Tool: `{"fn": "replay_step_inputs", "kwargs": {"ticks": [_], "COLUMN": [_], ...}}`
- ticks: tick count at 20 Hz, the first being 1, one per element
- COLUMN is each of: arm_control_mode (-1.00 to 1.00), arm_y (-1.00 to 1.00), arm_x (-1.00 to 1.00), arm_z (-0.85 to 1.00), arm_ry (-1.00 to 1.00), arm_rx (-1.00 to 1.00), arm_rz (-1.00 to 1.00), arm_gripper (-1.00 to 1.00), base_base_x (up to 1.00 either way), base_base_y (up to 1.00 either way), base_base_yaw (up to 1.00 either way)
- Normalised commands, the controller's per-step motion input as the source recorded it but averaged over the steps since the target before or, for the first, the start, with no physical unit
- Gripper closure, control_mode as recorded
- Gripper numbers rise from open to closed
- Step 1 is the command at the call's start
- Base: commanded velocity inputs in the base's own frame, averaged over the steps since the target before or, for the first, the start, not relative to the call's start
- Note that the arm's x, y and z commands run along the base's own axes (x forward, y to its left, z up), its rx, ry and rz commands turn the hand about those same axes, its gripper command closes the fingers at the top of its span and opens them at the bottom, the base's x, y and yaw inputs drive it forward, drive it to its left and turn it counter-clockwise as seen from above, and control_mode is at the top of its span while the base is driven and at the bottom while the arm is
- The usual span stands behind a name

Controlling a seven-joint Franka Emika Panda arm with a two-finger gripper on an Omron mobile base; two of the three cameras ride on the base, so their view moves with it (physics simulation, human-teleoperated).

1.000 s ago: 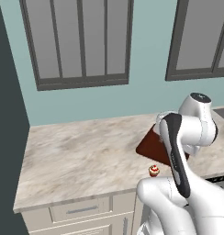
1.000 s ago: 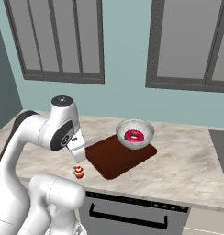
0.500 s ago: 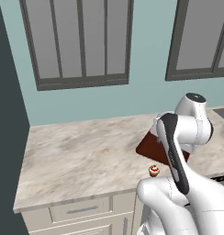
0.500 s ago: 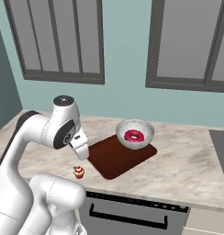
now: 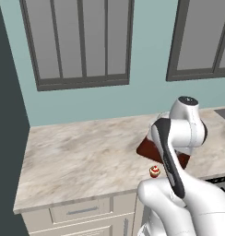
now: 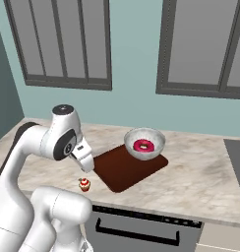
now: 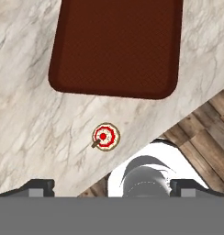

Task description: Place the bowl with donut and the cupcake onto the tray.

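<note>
From the right base view the glossy round bowl (image 6: 144, 144) sits on the far corner of the flat brown tray (image 6: 123, 170), the pink-iced ring donut (image 6: 142, 145) inside it. The left base view hides that corner behind the arm. The hand view looks straight down: the gripper (image 7: 111, 187) has its fingers spread wide, empty, above the tiny cupcake (image 7: 105, 136) on the marbled counter (image 7: 31, 124), just beside the tray's rounded edge.
</note>
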Motion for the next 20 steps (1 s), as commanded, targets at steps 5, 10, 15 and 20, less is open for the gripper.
{"fn": "replay_step_inputs", "kwargs": {"ticks": [5, 10, 15, 20], "arm_control_mode": [-1.0, -1.0, -1.0, -1.0], "arm_y": [0.0, 0.0, 0.0, 0.01], "arm_x": [0.0, 0.01, 0.09, 0.07], "arm_z": [-0.18, -0.28, -0.3, -0.33], "arm_ry": [0.01, 0.0, 0.0, 0.0], "arm_rx": [0.0, 0.0, -0.01, -0.06], "arm_rz": [0.11, 0.09, 0.08, 0.05], "arm_gripper": [-1.0, -1.0, -1.0, -1.0], "base_base_x": [0.0, 0.0, 0.0, 0.0], "base_base_y": [0.0, 0.0, 0.0, 0.0], "base_base_yaw": [0.0, 0.0, 0.0, 0.0]}}
